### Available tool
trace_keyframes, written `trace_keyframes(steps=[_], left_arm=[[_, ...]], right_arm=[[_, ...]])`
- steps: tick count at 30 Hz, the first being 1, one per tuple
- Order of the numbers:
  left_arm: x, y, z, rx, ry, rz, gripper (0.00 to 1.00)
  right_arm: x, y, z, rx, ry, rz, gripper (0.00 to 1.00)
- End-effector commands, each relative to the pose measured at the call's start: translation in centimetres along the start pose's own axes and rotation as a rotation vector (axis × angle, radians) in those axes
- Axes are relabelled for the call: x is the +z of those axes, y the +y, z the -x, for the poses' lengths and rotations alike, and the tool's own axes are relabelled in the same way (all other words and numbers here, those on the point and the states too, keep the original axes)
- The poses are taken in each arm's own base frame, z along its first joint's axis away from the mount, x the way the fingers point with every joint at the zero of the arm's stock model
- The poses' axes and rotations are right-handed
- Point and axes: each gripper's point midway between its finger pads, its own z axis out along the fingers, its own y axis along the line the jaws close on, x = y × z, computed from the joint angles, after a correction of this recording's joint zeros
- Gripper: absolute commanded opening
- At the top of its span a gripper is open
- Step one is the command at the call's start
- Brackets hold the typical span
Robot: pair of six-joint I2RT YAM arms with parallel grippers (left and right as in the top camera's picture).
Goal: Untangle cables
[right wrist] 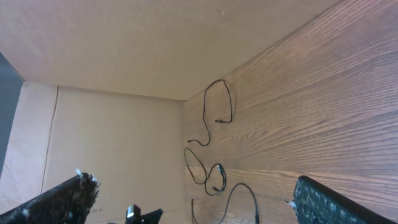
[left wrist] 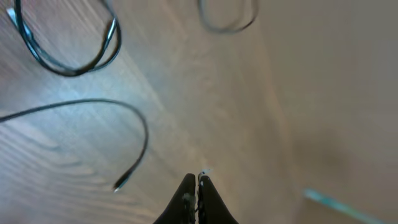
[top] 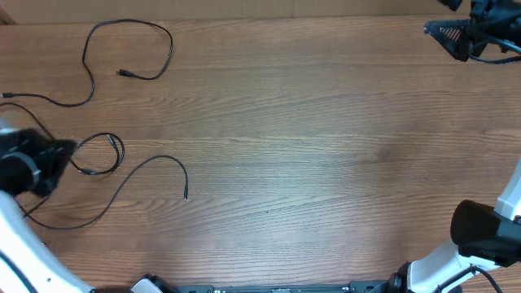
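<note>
Cables [top: 124, 73] lie in loose strands at my left on the counter [top: 326, 163].
My left end effector [left wrist: 198, 185] hovers clenched on nothing beside the looped strand [top: 120, 155], and my right end effector [right wrist: 193, 185] gapes wide, well apart. A careless drag could snag neighbouring strands.

Thin black flexible cords [top: 171, 49] are lying loose on the left part of the wooden table [top: 326, 146]. The far cord is sweeping in one wide open loop, its small plug end [top: 122, 73] pointing inward. Nearer, a small tight loop [top: 121, 151] is curling beside a long arcing strand [top: 163, 157], whose plug tip [top: 186, 196] is resting flat.
</note>
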Motion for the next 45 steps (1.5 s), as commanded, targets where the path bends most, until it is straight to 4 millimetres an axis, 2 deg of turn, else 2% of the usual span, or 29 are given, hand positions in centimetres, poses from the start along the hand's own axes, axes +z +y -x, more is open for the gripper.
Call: trace_keyframes(steps=[1, 6, 8, 9, 12, 15, 19, 24, 29, 31, 34, 38, 42, 45], left_arm=[[-2.4, -0.8, 0.4, 0.025, -0.026, -0.133, 0.04], [-1.8, 1.3, -0.2, 0.035, -0.016, 0.007, 0.06], [-0.9, 0.7, -0.8, 0.074, 0.010, 0.029, 0.15], [-0.3, 0.2, -1.2, 0.105, 0.025, 0.034, 0.26], [1.7, -0.6, -2.8, 0.218, 0.076, 0.106, 0.70], [3.8, -0.3, -4.5, 0.346, 0.119, 0.258, 1.00], [7.0, -0.9, -7.6, 0.527, 0.210, 0.386, 1.00], [11.6, -1.2, -11.0, 0.642, 0.301, 0.487, 0.99], [15.3, 0.3, -13.7, 0.690, 0.431, 0.564, 1.00], [16.4, 1.2, -13.8, 0.648, 0.446, 0.609, 1.00], [17.5, 3.0, -13.0, 0.561, 0.416, 0.708, 1.00], [19.0, 4.4, -12.7, 0.563, 0.446, 0.739, 1.00], [20.1, 5.5, -12.8, 0.570, 0.482, 0.761, 0.82], [20.5, 6.3, -13.2, 0.567, 0.511, 0.786, 0.78]], right_arm=[[-0.4, 0.2, 0.1, -0.018, -0.013, 0.000, 1.00], [-0.4, 0.2, 0.1, -0.018, -0.013, 0.000, 1.00], [-0.4, 0.2, 0.1, -0.018, -0.013, 0.000, 1.00], [-0.4, 0.3, 0.1, -0.018, -0.013, 0.000, 1.00], [-0.4, 0.3, 0.1, -0.019, -0.013, 0.000, 1.00], [-0.4, 0.2, 0.1, -0.018, -0.013, 0.000, 1.00], [-0.4, 0.2, 0.1, -0.018, -0.013, 0.000, 1.00], [-0.4, 0.3, 0.1, -0.018, -0.013, 0.000, 1.00], [-0.4, 0.2, 0.1, -0.018, -0.013, 0.000, 1.00], [-0.4, 0.2, 0.1, -0.018, -0.013, 0.000, 1.00], [-0.4, 0.3, 0.1, -0.018, -0.013, 0.000, 1.00], [-0.4, 0.2, 0.1, -0.018, -0.013, 0.000, 1.00], [-0.4, 0.2, 0.1, -0.018, -0.013, 0.000, 1.00], [-0.4, 0.3, 0.1, -0.018, -0.013, 0.000, 1.00]])
